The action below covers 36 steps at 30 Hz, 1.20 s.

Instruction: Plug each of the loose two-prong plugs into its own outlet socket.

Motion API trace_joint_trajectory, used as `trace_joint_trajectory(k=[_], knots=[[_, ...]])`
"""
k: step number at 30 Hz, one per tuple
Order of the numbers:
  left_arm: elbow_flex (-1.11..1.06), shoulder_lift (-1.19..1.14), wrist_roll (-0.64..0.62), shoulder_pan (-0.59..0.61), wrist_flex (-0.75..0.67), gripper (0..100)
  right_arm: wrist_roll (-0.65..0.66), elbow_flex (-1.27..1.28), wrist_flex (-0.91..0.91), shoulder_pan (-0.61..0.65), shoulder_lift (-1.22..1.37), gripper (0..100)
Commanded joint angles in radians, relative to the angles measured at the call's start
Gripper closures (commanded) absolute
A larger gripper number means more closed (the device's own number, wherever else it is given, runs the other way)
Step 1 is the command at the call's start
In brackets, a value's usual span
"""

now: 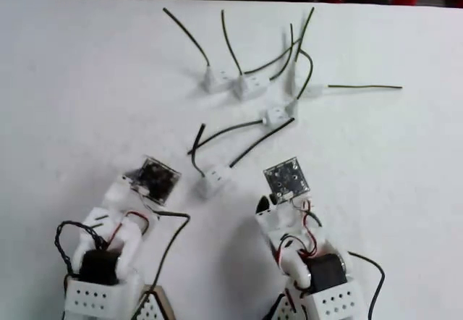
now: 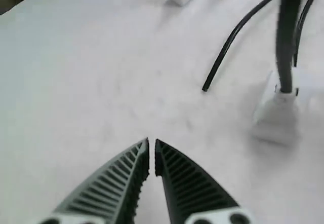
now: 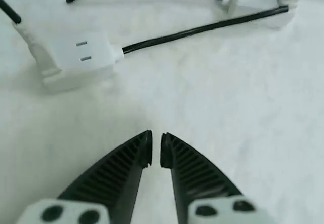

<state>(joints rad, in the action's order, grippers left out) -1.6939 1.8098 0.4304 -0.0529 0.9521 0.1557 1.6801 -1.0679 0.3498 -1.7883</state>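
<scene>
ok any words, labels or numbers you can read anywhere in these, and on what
No text can be read.
The outlet block: two slot marks, no letters.
The left arm's camera board: marks too small to read.
The right arm's camera board: marks too small to read.

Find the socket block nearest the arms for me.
In the high view, the socket block lies on the white table, between the left claw and right claw.
</scene>
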Motion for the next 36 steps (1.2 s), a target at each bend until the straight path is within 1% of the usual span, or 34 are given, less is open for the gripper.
trace_joint_trajectory(k=[1, 4, 10, 12, 15, 36], knots=[[0.0, 0.001, 0.089, -0.005, -0.026, 95, -0.003, 0.011, -0.002, -0.013, -0.01, 96.7], [0.0, -0.004, 0.089, -0.004, -0.015, 95, -0.002, 0.011, -0.007, -0.013, -0.01, 96.7], [0.0, -0.001, 0.089, -0.004, 0.241, 95, 0.003, 0.011, -0.159, -0.01, -0.01, 96.4], [0.002, -0.001, 0.087, -0.012, 0.288, 95, 0.002, 0.011, -0.2, -0.008, -0.01, 96.4], [0.002, -0.001, 0.087, -0.012, 0.333, 95, 0.0, 0.011, -0.203, -0.012, -0.01, 96.4], [0.002, -0.001, 0.089, -0.008, 0.334, 95, 0.002, 0.011, -0.203, -0.01, -0.01, 96.5]])
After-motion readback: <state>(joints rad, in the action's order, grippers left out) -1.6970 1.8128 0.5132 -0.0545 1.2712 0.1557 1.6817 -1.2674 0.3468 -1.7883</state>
